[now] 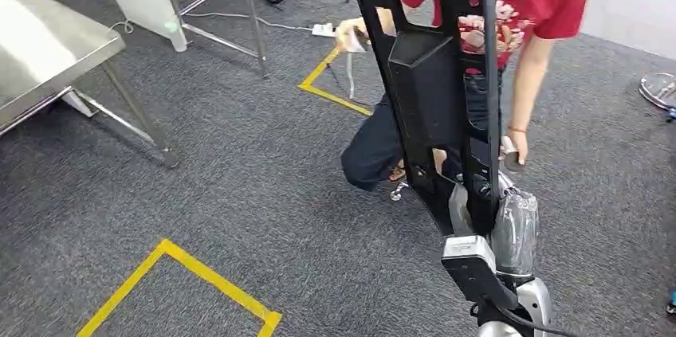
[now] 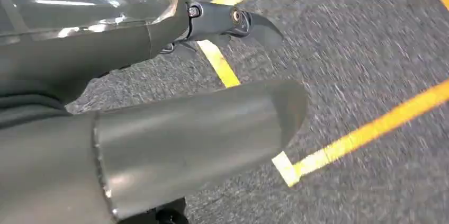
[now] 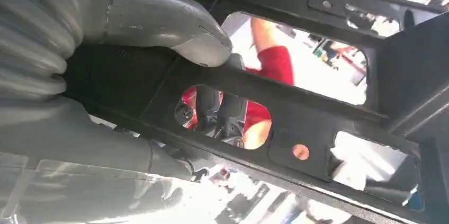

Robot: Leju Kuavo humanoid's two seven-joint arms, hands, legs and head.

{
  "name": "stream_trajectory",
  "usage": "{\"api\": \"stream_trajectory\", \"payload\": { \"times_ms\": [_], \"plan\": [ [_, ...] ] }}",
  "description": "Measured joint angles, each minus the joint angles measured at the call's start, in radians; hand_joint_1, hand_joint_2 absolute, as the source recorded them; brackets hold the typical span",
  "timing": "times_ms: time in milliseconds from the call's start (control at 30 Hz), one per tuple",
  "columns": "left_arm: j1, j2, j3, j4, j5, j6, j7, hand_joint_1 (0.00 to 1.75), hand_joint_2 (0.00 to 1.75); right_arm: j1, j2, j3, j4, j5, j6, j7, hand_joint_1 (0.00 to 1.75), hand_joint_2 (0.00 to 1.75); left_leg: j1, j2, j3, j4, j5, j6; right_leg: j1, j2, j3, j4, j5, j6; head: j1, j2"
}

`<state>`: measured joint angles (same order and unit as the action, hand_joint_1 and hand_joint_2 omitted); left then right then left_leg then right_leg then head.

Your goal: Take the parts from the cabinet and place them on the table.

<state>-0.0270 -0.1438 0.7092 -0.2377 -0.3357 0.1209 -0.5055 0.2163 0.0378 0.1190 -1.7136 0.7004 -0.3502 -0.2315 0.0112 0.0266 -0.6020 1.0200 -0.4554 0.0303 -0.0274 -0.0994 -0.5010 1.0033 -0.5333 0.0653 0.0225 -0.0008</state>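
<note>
Parts were in transit: one, a long black frame (image 1: 426,98) with cut-out windows, was already out of the cabinet and carried upright in front of the robot, not yet set down. At the far left of the head view stood the steel worktop (image 1: 48,50), its surface bare where visible, well apart from the frame; I judged the placing step was all that remained for this piece. Between the two lay grey carpet (image 1: 255,193) marked with yellow tape (image 1: 191,273). The left hand (image 2: 159,128) hung over that carpet and tape in its wrist view, thumb and a dark finger apart, nothing in it. Further right, the right hand (image 3: 122,38) was clamped on the frame's lower end, its thumb (image 3: 174,28) pressed onto a black bar. Behind the frame a person in a red shirt (image 1: 542,2) was crouching, holding small objects I could not identify. Whether more parts waited in the cabinet could not be told.
</note>
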Motion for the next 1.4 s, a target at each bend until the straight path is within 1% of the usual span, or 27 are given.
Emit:
{"api": "stream_trajectory", "payload": {
  "times_ms": [67, 133, 167, 200, 267, 300, 333, 467, 500, 533, 600, 667, 700, 733, 767, 800, 833, 867, 967, 1000, 1033, 1067, 1100, 1167, 1200, 1267, 1400],
  "plan": [
    [-0.007, 0.001, 0.001, 0.0, 0.0, 0.001, 0.001, 0.0, 0.0, -0.001, 0.001, -0.003, 0.002, 0.0, -0.003, 0.001, 1.71, 1.75, -0.004, -0.019, 0.004, -0.001, -0.001, 0.019, 0.002, 0.072, -0.051, 0.112, -0.051, -0.018, 0.001, 0.0],
    [-0.009, 0.002, 0.001, 0.0, 0.0, 0.001, 0.002, 0.0, 0.0, 0.002, 0.0, -0.01, 0.006, 0.0, -0.003, 0.002, 1.71, 1.75, -0.009, -0.049, 0.004, -0.001, -0.002, 0.024, 0.006, 0.095, -0.154, 0.295, -0.111, -0.028, 0.004, 0.0],
    [-0.008, 0.002, 0.001, 0.0, 0.0, 0.001, 0.003, 0.0, 0.0, 0.002, 0.0, -0.012, 0.008, 0.0, -0.003, 0.004, 1.71, 1.75, -0.013, -0.063, 0.005, -0.001, -0.003, 0.025, 0.008, 0.097, -0.181, 0.331, -0.112, -0.024, 0.003, 0.0],
    [-0.007, 0.002, 0.002, 0.001, 0.0, 0.001, 0.004, 0.0, 0.0, 0.002, 0.0, -0.014, 0.009, 0.0, -0.003, 0.005, 1.71, 1.75, -0.016, -0.077, 0.007, -0.001, -0.003, 0.025, 0.01, 0.097, -0.183, 0.315, -0.094, -0.019, 0.003, 0.0],
    [-0.008, 0.002, 0.004, 0.001, 0.0, 0.001, 0.004, 0.0, 0.0, 0.001, 0.0, -0.018, 0.01, 0.0, -0.003, 0.005, 1.71, 1.75, -0.019, -0.107, 0.014, -0.001, -0.003, 0.025, 0.012, 0.107, -0.126, 0.167, -0.014, -0.007, 0.003, 0.0],
    [-0.008, 0.001, 0.004, 0.001, 0.0, 0.001, 0.004, 0.0, 0.0, 0.001, 0.0, -0.018, 0.01, 0.0, -0.003, 0.005, 1.71, 1.75, -0.02, -0.121, 0.016, 0.0, -0.004, 0.024, 0.012, 0.132, -0.084, 0.067, 0.03, -0.005, 0.003, 0.0],
    [-0.008, 0.0, 0.004, 0.001, 0.0, 0.001, 0.005, 0.0, 0.0, 0.001, -0.001, -0.018, 0.011, 0.0, -0.003, 0.005, 1.71, 1.75, -0.019, -0.131, 0.014, 0.0, -0.004, 0.023, 0.012, 0.18, -0.067, 0.02, 0.045, -0.015, 0.003, 0.0],
    [-0.006, 0.0, 0.006, 0.002, -0.001, 0.001, 0.006, 0.0, 0.0, 0.002, -0.001, -0.021, 0.013, 0.0, -0.003, 0.006, 1.71, 1.75, -0.017, -0.165, 0.001, -0.003, 0.0, 0.005, 0.024, 0.151, -0.061, 0.011, 0.053, -0.036, 0.003, 0.0],
    [-0.006, 0.005, 0.007, 0.002, -0.001, 0.002, 0.006, 0.0, 0.0, 0.001, 0.002, -0.021, 0.013, 0.0, -0.003, 0.006, 1.71, 1.75, -0.019, -0.166, 0.0, 0.003, -0.005, 0.001, 0.002, 0.138, -0.056, -0.001, 0.058, -0.044, 0.003, 0.0],
    [-0.005, 0.001, 0.007, 0.002, -0.001, 0.002, 0.006, 0.0, 0.0, -0.002, 0.004, -0.021, 0.013, 0.0, -0.003, 0.007, 1.71, 1.75, -0.025, -0.105, -0.006, 0.022, -0.022, -0.007, 0.007, 0.128, -0.051, -0.002, 0.059, -0.047, 0.003, 0.0],
    [-0.007, 0.003, 0.008, 0.002, -0.001, 0.004, 0.006, 0.0, 0.0, 0.001, 0.008, -0.026, 0.013, -0.005, -0.007, 0.01, 1.71, 1.75, -0.016, -0.045, -0.067, 0.145, -0.094, -0.022, 0.007, 0.104, -0.047, -0.001, 0.052, -0.057, -0.006, 0.0],
    [-0.006, 0.002, 0.008, 0.002, -0.001, 0.004, 0.005, 0.0, 0.0, 0.007, 0.008, -0.039, 0.014, -0.009, -0.008, 0.017, 1.71, 1.75, -0.008, -0.033, -0.141, 0.283, -0.144, -0.032, 0.008, 0.074, -0.043, -0.001, 0.048, -0.062, -0.007, 0.0],
    [-0.005, 0.001, 0.008, 0.002, -0.002, 0.004, 0.005, 0.0, 0.0, 0.011, 0.008, -0.047, 0.014, -0.011, -0.009, 0.018, 1.71, 1.75, -0.004, -0.031, -0.156, 0.304, -0.143, -0.035, 0.007, 0.062, -0.042, 0.0, 0.047, -0.062, -0.006, 0.0],
    [-0.005, 0.001, 0.009, 0.002, -0.004, 0.004, 0.005, 0.0, 0.0, 0.014, 0.008, -0.055, 0.014, -0.013, -0.01, 0.019, 1.71, 1.75, 0.001, -0.028, -0.15, 0.282, -0.118, -0.038, 0.006, 0.05, -0.04, 0.0, 0.044, -0.06, -0.006, 0.0],
    [-0.004, 0.002, 0.01, 0.002, -0.006, 0.005, 0.005, 0.0, 0.0, 0.016, 0.009, -0.066, 0.014, -0.018, -0.012, 0.019, 1.71, 1.75, 0.005, -0.023, -0.116, 0.217, -0.074, -0.041, 0.003, 0.039, -0.035, 0.0, 0.04, -0.054, -0.006, 0.0],
    [-0.004, 0.003, 0.013, 0.002, -0.009, 0.006, 0.006, 0.0, 0.0, 0.019, 0.01, -0.077, 0.014, -0.019, -0.013, 0.019, 1.71, 1.75, 0.007, -0.009, -0.064, 0.121, -0.027, -0.042, 0.0, 0.028, -0.028, 0.0, 0.035, -0.049, -0.006, 0.0],
    [-0.004, 0.003, 0.014, 0.002, -0.01, 0.009, 0.006, 0.0, 0.0, 0.023, 0.012, -0.088, 0.013, -0.021, -0.014, 0.019, 1.71, 1.75, 0.008, 0.025, -0.011, 0.031, 0.007, -0.044, -0.001, 0.018, -0.019, 0.0, 0.029, -0.04, -0.006, 0.0],
    [-0.006, -0.001, 0.014, 0.002, -0.011, 0.011, 0.007, 0.0, 0.0, 0.026, 0.013, -0.101, 0.01, -0.021, -0.014, 0.018, 1.71, 1.75, -0.004, 0.048, 0.003, 0.011, -0.009, -0.042, 0.014, 0.01, -0.019, 0.001, 0.023, -0.032, -0.007, 0.0],
    [-0.006, -0.001, 0.015, 0.0, -0.016, 0.015, 0.007, 0.0, 0.0, 0.034, 0.017, -0.129, 0.003, -0.02, -0.011, 0.011, 1.71, 1.75, -0.012, 0.01, -0.004, 0.009, -0.013, -0.012, 0.01, -0.014, -0.002, -0.008, 0.017, -0.016, -0.003, 0.0],
    [-0.006, 0.0, 0.015, 0.0, -0.022, 0.024, 0.006, 0.0, 0.0, 0.034, 0.018, -0.137, 0.002, -0.02, -0.007, 0.008, 1.71, 1.75, -0.012, -0.002, 0.0, 0.004, -0.009, -0.005, 0.016, -0.024, 0.004, -0.01, 0.014, -0.01, -0.002, 0.0],
    [-0.005, -0.001, 0.015, 0.0, -0.028, 0.035, 0.003, 0.0, 0.0, 0.033, 0.018, -0.145, 0.001, -0.02, -0.004, 0.004, 1.71, 1.75, -0.003, -0.011, 0.009, -0.003, -0.003, 0.004, 0.007, -0.004, -0.001, 0.001, 0.005, -0.006, -0.002, 0.0],
    [-0.007, 0.0, 0.016, -0.001, -0.034, 0.044, 0.001, 0.0, 0.0, 0.034, 0.019, -0.153, 0.002, -0.02, -0.001, 0.0, 1.71, 1.75, -0.003, -0.02, 0.011, -0.005, -0.002, 0.011, 0.007, 0.046, -0.02, 0.042, -0.017, -0.011, -0.001, 0.0],
    [-0.008, 0.0, 0.016, -0.002, -0.038, 0.048, -0.002, 0.0, 0.0, 0.035, 0.019, -0.161, 0.002, -0.02, -0.001, -0.002, 1.71, 1.75, -0.003, -0.028, 0.01, -0.005, -0.002, 0.017, 0.007, 0.072, -0.054, 0.11, -0.048, -0.018, 0.0, 0.0],
    [-0.009, 0.0, 0.016, -0.005, -0.042, 0.05, -0.004, 0.0, 0.0, 0.038, 0.018, -0.177, 0.005, -0.02, 0.0, -0.002, 1.71, 1.75, -0.006, -0.055, 0.01, -0.005, -0.004, 0.021, 0.01, 0.093, -0.147, 0.283, -0.109, -0.026, 0.002, 0.0],
    [-0.009, -0.001, 0.016, -0.005, -0.043, 0.05, -0.005, 0.0, 0.0, 0.04, 0.018, -0.181, 0.007, -0.02, 0.0, -0.002, 1.71, 1.75, -0.008, -0.071, 0.01, -0.004, -0.004, 0.021, 0.011, 0.095, -0.179, 0.334, -0.115, -0.023, 0.001, 0.0],
    [-0.009, -0.002, 0.016, -0.005, -0.043, 0.048, -0.005, 0.0, 0.0, 0.04, 0.018, -0.188, 0.008, -0.022, 0.0, -0.002, 1.71, 1.75, -0.01, -0.093, 0.013, -0.004, -0.005, 0.021, 0.012, 0.097, -0.177, 0.306, -0.088, -0.014, 0.001, 0.0],
    [-0.009, -0.002, 0.016, -0.005, -0.043, 0.048, -0.005, 0.0, 0.0, 0.04, 0.018, -0.188, 0.008, -0.022, 0.0, -0.002, 1.71, 1.75, -0.01, -0.094, 0.013, -0.004, -0.005, 0.021, 0.012, 0.097, -0.176, 0.302, -0.086, -0.013, 0.001, 0.0]
  ]
}}
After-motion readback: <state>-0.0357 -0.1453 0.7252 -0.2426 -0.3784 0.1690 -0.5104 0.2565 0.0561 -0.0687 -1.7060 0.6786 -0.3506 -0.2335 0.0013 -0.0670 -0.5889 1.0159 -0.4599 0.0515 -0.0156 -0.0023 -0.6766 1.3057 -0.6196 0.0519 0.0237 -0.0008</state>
